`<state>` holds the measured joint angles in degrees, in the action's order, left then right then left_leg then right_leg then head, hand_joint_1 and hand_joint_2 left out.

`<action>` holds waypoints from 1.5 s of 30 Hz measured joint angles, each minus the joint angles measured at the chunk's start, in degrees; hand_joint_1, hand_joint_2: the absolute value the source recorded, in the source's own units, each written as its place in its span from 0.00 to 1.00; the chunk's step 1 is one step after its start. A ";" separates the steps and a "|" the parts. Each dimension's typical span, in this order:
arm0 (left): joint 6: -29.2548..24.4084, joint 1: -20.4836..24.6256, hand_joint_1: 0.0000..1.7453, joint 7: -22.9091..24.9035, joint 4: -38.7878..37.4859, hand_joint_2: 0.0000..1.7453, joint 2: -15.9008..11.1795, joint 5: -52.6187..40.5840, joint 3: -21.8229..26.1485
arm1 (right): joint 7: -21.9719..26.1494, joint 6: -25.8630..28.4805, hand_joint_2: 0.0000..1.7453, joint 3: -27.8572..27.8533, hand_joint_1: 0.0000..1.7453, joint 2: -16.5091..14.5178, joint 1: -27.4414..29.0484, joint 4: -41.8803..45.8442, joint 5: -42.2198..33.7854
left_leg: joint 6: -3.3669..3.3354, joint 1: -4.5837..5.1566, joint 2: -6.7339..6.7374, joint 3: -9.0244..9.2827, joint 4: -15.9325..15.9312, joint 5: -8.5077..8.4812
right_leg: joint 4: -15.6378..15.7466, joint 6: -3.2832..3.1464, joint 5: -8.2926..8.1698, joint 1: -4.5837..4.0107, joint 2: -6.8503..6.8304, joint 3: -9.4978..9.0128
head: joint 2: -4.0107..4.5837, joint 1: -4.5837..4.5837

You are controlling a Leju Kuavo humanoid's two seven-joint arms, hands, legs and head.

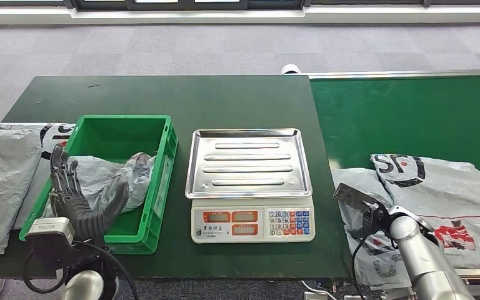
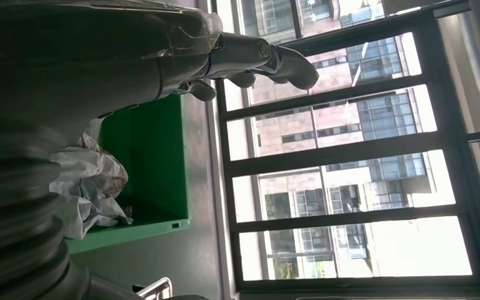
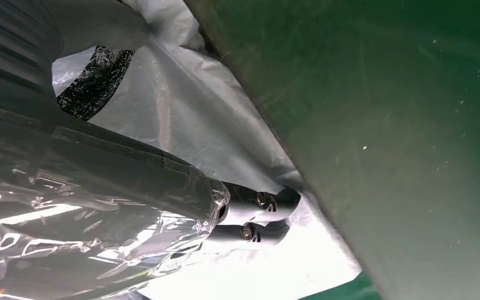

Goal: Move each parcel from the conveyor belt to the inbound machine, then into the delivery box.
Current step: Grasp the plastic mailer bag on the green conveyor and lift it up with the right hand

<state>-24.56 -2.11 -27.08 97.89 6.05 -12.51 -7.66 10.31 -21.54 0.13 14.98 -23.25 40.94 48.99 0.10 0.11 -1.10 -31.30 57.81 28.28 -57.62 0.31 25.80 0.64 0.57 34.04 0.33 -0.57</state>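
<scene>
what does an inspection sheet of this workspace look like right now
surface: dark green table, green conveyor belt on the right
job's things: grey parcel lies crumpled in the green delivery box; scale tray bare; grey parcels on the belt
clutter: another grey bag left of the box
robot hands: left robot hand open, upright at the box's near edge; right robot hand on a belt parcel, grip cannot be told
cables: black cable loops at the left wrist
surroundings: grey carpet, windows beyond
</scene>
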 joint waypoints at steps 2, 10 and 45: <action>-0.25 -0.06 0.00 0.35 0.11 1.00 0.01 -0.56 0.21 | -0.50 -0.10 1.00 0.55 0.05 0.04 -0.31 -0.29 -0.04 | 0.00 0.00 0.00 0.00 0.00 0.00 | 0.00 0.00 0.00 0.00 0.00 0.00 | 0.00 0.00; -0.16 -0.07 0.00 0.52 0.16 1.00 0.15 -0.67 0.55 | -3.21 -0.67 1.00 1.73 0.13 0.06 -2.21 -2.91 0.19 | 0.00 0.00 0.00 0.02 0.00 -0.01 | 0.00 0.00 0.00 0.00 0.02 -0.02 | -0.01 0.00; -0.09 -1.45 0.00 2.85 3.10 1.00 1.01 -2.93 0.59 | -7.04 -0.91 1.00 2.08 1.00 0.06 4.47 3.36 -0.32 | 0.00 0.00 -0.06 0.03 0.00 0.00 | 0.00 0.01 0.02 0.00 -0.03 -0.06 | 0.00 0.00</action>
<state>-24.65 -3.56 -24.23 100.98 7.05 -15.44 -7.07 3.26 -22.45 2.21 15.04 -18.78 44.30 48.68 0.09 0.11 -1.15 -31.27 57.82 28.28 -57.62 0.33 25.82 0.64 0.54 33.98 0.33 -0.57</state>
